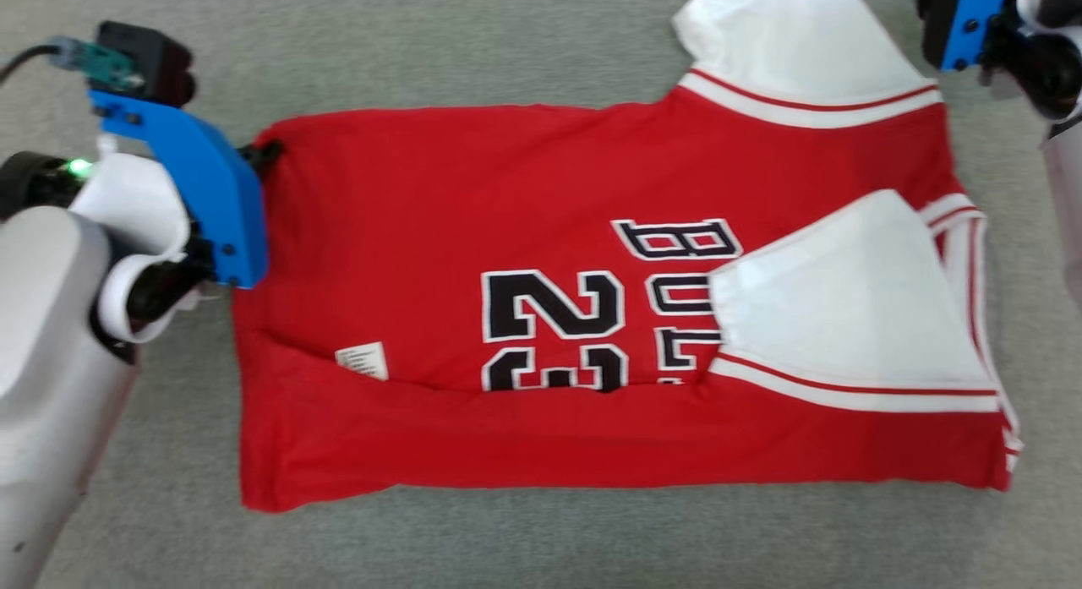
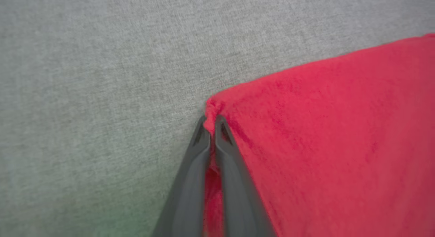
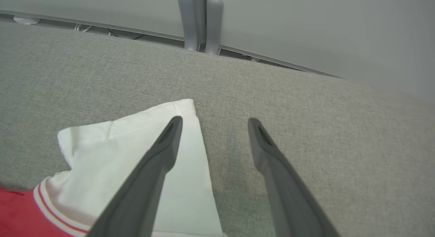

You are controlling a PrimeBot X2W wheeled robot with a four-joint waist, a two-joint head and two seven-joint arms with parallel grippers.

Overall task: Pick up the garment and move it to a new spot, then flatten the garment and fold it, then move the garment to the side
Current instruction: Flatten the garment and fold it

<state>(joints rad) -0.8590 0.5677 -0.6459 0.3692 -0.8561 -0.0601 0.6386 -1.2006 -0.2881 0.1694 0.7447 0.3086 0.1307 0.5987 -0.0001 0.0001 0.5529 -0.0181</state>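
On the grey mat (image 1: pixel 507 48) the red jersey (image 1: pixel 423 200) lies flat, half folded. The left gripper (image 2: pixel 210 124) reaches in low from its side, clamped on a corner, while the right gripper (image 3: pixel 214 124) hovers spread wide by the white sleeve (image 3: pixel 129 138)

Right gripper (image 3: pixel 214 121), jaws wide apart, over white sleeve (image 3: pixel 119 141) of red garment (image 3: pixel 15 213) on grey surface (image 3: pixel 306 111)

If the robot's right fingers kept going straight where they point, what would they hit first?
Likely the grey surface, just beside the white sleeve; the finger over the sleeve may catch its edge. Depth is unclear.
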